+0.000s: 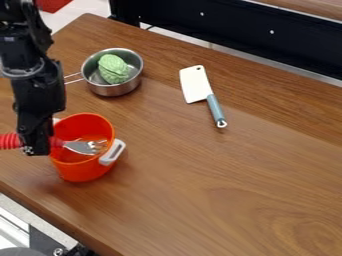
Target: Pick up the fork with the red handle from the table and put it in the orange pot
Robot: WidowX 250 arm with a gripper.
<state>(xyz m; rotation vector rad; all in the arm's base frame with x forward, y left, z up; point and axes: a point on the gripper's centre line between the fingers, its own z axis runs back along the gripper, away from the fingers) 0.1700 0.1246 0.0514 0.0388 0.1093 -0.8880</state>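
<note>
at the far left, from where i stand, a fork with a ridged red plastic handle and a grey metal head (81,147) lies nearly level, its handle's end sticking out past the black two-finger gripper (35,150). the jaws look pinched on that handle, which shows on either side of them, and the tined head points off to the right, over the mouth of an orange plastic bucket with white grips (83,173). i'd call this the carrying or placing step, with the fork in hand at the bucket; the next move seems to call for lining it up so the handle clears the rim, then easing the jaws apart. right of that, farther back, a small steel saucepan (115,90) holds a wrinkled green ball-like thing (113,69), and farther right lies a white-bladed cleaver with a blue-grey handle (195,84), well apart from the jaws.
</note>
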